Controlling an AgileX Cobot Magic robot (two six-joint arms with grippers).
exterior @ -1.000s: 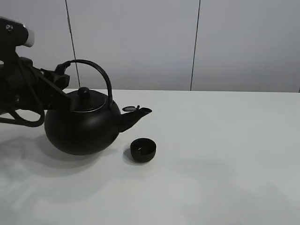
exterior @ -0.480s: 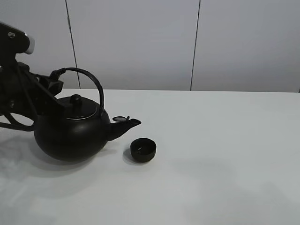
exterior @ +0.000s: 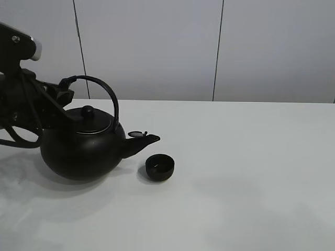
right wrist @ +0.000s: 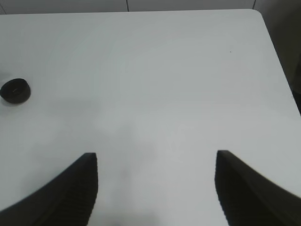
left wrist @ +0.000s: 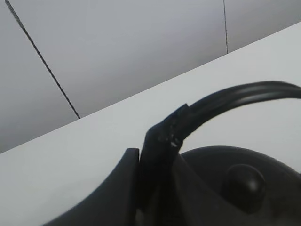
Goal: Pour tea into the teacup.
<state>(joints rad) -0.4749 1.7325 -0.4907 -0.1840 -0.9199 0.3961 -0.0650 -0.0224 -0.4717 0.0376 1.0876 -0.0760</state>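
A big black round kettle (exterior: 78, 149) with an arched handle (exterior: 107, 94) sits on or just above the white table (exterior: 251, 172), spout (exterior: 144, 140) pointing right toward the teacup. The teacup (exterior: 159, 167), a tiny round black bowl, stands just below the spout tip; it also shows in the right wrist view (right wrist: 15, 91). My left gripper (exterior: 65, 89) is shut on the kettle's handle near its left base; the left wrist view shows the fingers (left wrist: 155, 155) clamped around the handle (left wrist: 235, 96), with the lid knob (left wrist: 244, 181) below. My right gripper (right wrist: 155, 188) is open and empty above bare table, out of the exterior view.
A grey panelled wall (exterior: 209, 47) stands behind the table. The table's right edge (right wrist: 277, 56) shows in the right wrist view.
The kettle came down and moved left, bringing the spout tip down over the teacup, and tipped a little more. In the last half second it shifted slightly right. The teacup has not moved.
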